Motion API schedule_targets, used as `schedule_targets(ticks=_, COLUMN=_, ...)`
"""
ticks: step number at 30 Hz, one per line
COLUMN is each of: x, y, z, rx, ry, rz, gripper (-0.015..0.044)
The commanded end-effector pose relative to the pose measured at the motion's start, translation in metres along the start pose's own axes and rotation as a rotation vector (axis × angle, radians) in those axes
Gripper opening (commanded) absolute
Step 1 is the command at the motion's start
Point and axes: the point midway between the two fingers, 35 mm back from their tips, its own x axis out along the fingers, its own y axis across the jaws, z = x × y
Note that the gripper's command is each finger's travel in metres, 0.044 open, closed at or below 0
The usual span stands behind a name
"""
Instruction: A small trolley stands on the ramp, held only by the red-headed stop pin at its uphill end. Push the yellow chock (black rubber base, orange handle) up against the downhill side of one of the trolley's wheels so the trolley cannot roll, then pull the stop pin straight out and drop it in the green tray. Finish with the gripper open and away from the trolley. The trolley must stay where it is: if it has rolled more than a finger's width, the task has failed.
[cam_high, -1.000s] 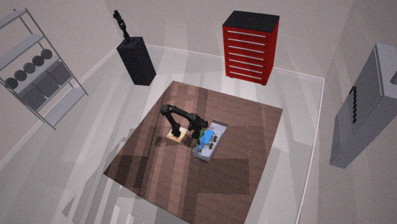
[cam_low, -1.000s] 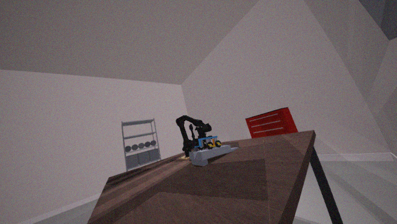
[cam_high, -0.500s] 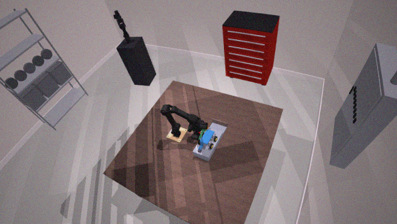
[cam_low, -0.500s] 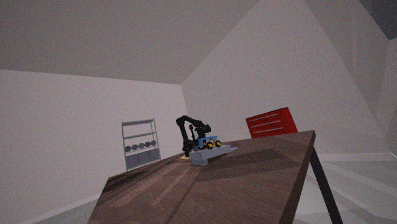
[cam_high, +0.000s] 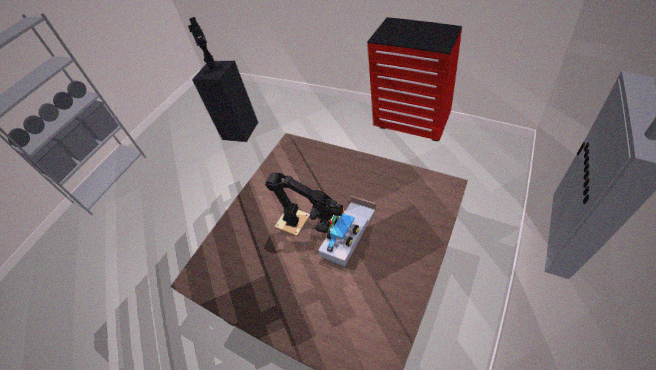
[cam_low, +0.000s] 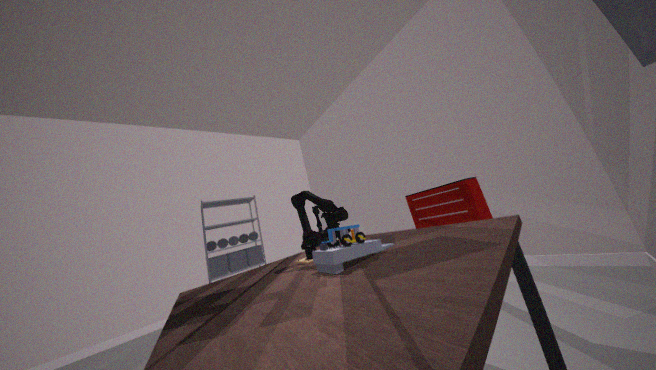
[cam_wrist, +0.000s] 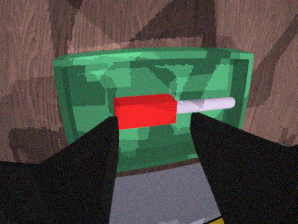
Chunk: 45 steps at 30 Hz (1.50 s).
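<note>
The stop pin (cam_wrist: 144, 111), with its red head and grey shaft, lies flat inside the green tray (cam_wrist: 87, 76), straight below my gripper (cam_wrist: 154, 122) (cam_high: 327, 216). The fingers stand partly open on either side of it in the wrist view and hold nothing. The blue trolley (cam_high: 342, 226) (cam_low: 345, 234) with yellow wheels stands on the grey ramp (cam_high: 336, 256) (cam_low: 340, 255) (cam_wrist: 160, 203), just right of the gripper.
The arm's base stands on a tan plate (cam_high: 292, 222) left of the ramp, on the brown table (cam_high: 400, 210). A red tool chest (cam_high: 412, 80), a dark pedestal (cam_high: 225, 100) and a shelf rack (cam_high: 55, 110) stand on the floor, away from the table.
</note>
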Motion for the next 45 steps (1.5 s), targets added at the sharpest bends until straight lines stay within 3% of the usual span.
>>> schedule_targets(ticks=1, x=0.002, y=0.001, z=0.001, rx=-0.001, ry=-0.001, rz=-0.004, gripper=0.019)
schedule_targets(ticks=7, x=0.0, y=0.0, z=0.0, rx=0.0, ry=0.0, rz=0.0, gripper=0.034)
schedule_targets(ticks=20, x=-0.025, y=-0.004, z=0.002, rx=0.0, ry=-0.001, rz=-0.004, gripper=0.034)
schedule_targets(ticks=24, x=-0.033, y=-0.005, z=0.002, rx=-0.001, ry=-0.001, rz=-0.004, gripper=0.044)
schedule_targets(ticks=45, x=-0.087, y=-0.014, z=0.0, rx=-0.001, ry=-0.001, rz=-0.004, gripper=0.044)
